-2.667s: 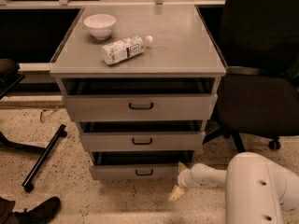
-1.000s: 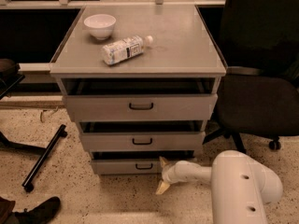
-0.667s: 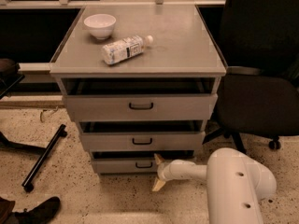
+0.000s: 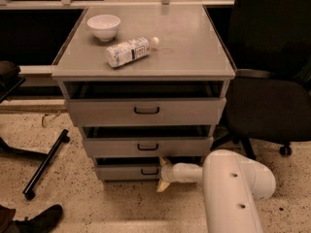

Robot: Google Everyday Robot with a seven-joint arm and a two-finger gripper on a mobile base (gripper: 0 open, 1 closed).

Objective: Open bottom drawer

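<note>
Bottom drawer (image 4: 121,173): lowest and narrowest of three grey fronts under the tabletop (image 4: 189,42), at floor level, a thin dark gap above it; judged barely open, if at all. Loop handle (image 4: 149,171): black, centre of the front, not yet grasped. End effector (image 4: 164,174): just right of that handle, close to the front, tan fingertips (image 4: 164,161) spread one above the other, holding nothing. Arm (image 4: 233,188): white, reaching in low and level from the near right. Step in hand: approach to the handle. Your next move: shift left, close on the loop, then pull straight out toward you.
</note>
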